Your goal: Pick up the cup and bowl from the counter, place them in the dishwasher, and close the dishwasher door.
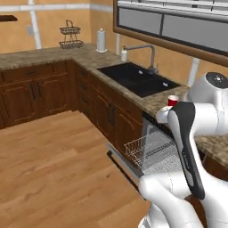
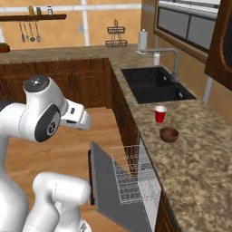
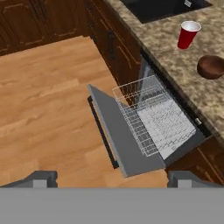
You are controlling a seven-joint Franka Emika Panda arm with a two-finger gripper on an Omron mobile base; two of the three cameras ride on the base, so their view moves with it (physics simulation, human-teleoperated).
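1. Cup [image 2: 160, 113] upright on counter [image 2: 199, 172] near its front edge, just this side of sink [image 2: 156, 84].
2. Bowl [image 2: 169, 134] close beside cup, not touching.
3. Dishwasher door [image 3: 122, 135] dropped open; wire rack [image 3: 151, 116] pulled out over it.
4. Gripper [image 3: 112, 177] spread wide, empty, above floor.

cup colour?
Red with a white rim; the cup shows best in the hand view.

In your left base view the arm covers the bottom of the cup [image 1: 173, 100] and the rack's [image 1: 149, 149] right end. In your hand view the bowl [image 3: 211, 66] is cut off by the right edge.
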